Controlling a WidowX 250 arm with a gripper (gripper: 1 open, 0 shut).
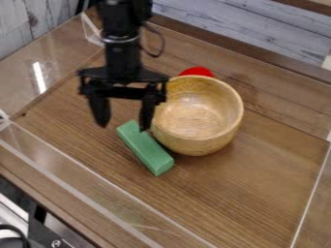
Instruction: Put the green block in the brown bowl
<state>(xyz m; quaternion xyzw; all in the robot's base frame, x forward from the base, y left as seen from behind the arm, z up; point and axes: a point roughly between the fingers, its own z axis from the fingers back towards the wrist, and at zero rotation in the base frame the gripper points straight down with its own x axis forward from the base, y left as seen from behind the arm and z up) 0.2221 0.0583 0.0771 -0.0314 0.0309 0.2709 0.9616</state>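
The green block (145,148) is a long flat bar lying on the wooden table just left of the brown bowl (195,115), almost touching its wall. The bowl is round, light wood, and nothing shows inside it. My gripper (123,112) hangs open directly above the block's far end, fingers pointing down; one fingertip (103,120) is left of the block and the other near the bowl's rim. Nothing is between the fingers.
A red ball (196,72) peeks out behind the bowl's far rim. Clear acrylic walls (39,73) fence the table on the left and front. A small clear stand (93,31) sits at the back left.
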